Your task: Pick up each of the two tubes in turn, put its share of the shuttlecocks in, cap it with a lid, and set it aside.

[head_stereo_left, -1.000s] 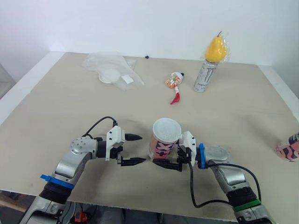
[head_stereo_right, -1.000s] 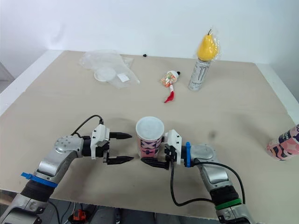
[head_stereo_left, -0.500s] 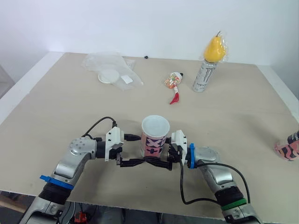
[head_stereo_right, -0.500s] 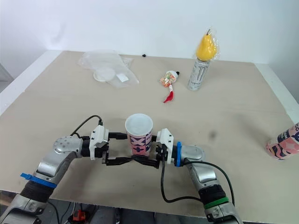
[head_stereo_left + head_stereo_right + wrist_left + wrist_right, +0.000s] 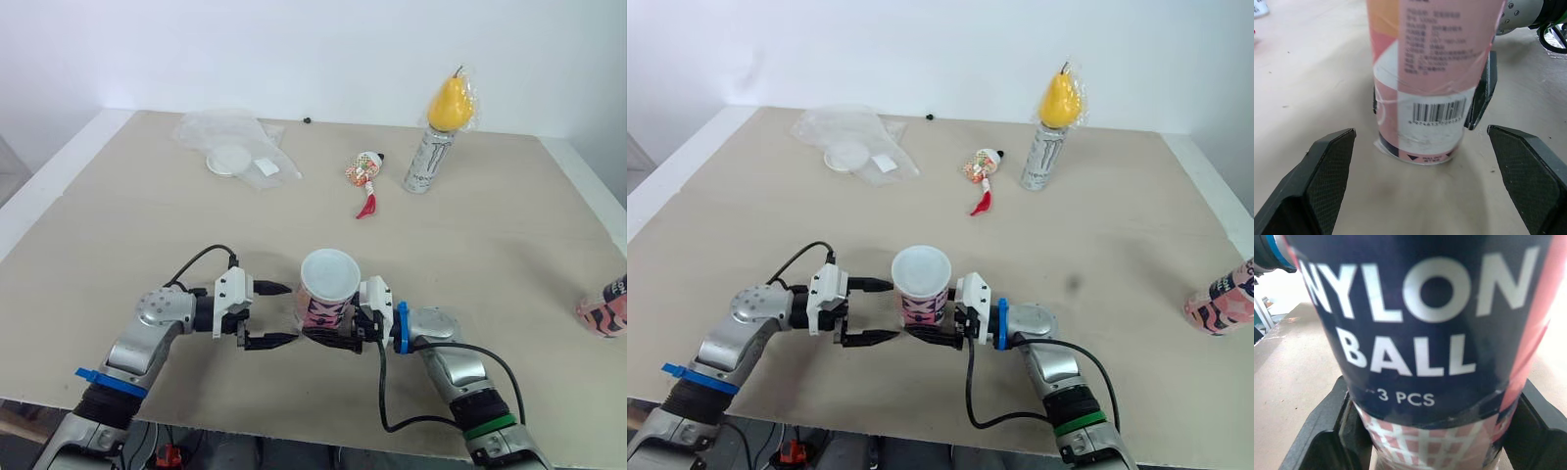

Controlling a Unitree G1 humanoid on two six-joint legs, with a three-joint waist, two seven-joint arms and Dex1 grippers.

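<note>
The right gripper [image 5: 329, 331] hugs the tube [image 5: 321, 305] low down, with the lid [image 5: 328, 274] on top. The left gripper [image 5: 278, 314] is spread apart, just beside the tube. To set it aside well, the robot should probably keep it upright and go slowly.

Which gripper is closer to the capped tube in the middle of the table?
Right. The right gripper is clamped around the tube near its base; the left gripper sits open just to the tube's left, fingers clear of it.
</note>
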